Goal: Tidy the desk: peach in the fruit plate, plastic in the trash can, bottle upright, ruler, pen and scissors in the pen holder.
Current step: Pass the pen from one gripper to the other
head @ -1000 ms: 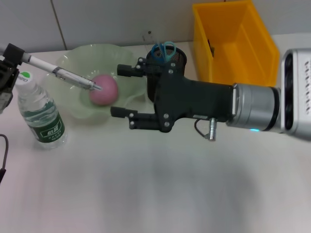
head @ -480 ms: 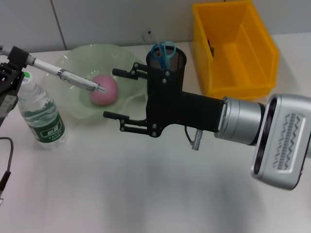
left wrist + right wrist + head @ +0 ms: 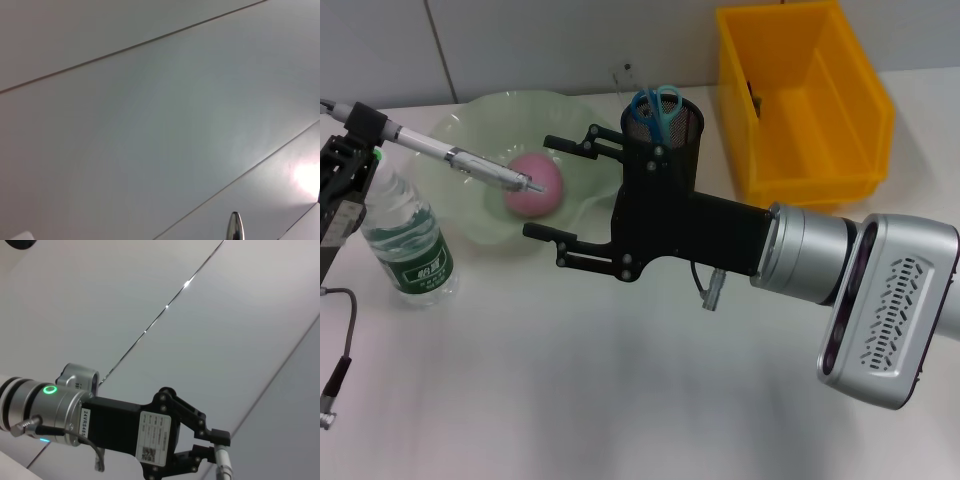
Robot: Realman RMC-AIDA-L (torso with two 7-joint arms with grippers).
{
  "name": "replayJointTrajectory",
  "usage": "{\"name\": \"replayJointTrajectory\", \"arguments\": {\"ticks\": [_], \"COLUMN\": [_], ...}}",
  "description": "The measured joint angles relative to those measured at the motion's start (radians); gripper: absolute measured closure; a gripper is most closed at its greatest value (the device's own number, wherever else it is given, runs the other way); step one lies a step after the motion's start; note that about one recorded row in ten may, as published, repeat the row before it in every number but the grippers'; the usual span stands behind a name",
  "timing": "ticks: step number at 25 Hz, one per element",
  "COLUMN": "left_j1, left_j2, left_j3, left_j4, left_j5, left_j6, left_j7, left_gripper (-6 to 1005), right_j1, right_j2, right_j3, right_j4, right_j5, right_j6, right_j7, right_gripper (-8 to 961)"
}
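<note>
The white-and-silver pen is held near its writing tip by the closed fingers of the left gripper; this grip is confirmed in the right wrist view, where the left gripper is seen pinching the pen. The pen is carried slanted, with its push-button end above the pink peach, well short of the black mesh pen holder.

The fingers of the right gripper are spread wide and hold nothing. This gripper hangs just in front of the pen holder, between it and the pen's push-button end.

The peach lies in the pale green glass fruit plate beside the pen holder. Blue-handled scissors stand inside the holder. The clear water bottle stands upright, far from the holder. The yellow plastic bin sits on the holder's other side.

A collision is judged likely if the pen is swept straight toward the holder, since the right arm blocks that path. The pen, gripped only at one end, could also pivot or slip.
</note>
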Motion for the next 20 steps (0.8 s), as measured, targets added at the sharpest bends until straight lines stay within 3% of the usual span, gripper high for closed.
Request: {"name": "replayJointTrajectory", "arguments": {"ticks": [12, 20], "left_j1": [-0.006, -0.008], "left_j2": [-0.002, -0.002], "left_j3": [-0.001, 0.004], "left_j4": [-0.043, -0.058], "left_j5": [0.008, 0.010], "left_j6": [0.008, 0.010], "left_j7": [0.040, 0.046], "left_gripper": [854, 853], "right_j1": [0.009, 0.022], "right_j2": [0.000, 0.000], "right_j3": [-0.017, -0.095], "right_j4": [-0.007, -0.011], "right_j5": [0.019, 0.108], "right_j6": [0.015, 0.034], "right_j7": [-0.002, -0.010], "right_gripper": [261, 263]}}
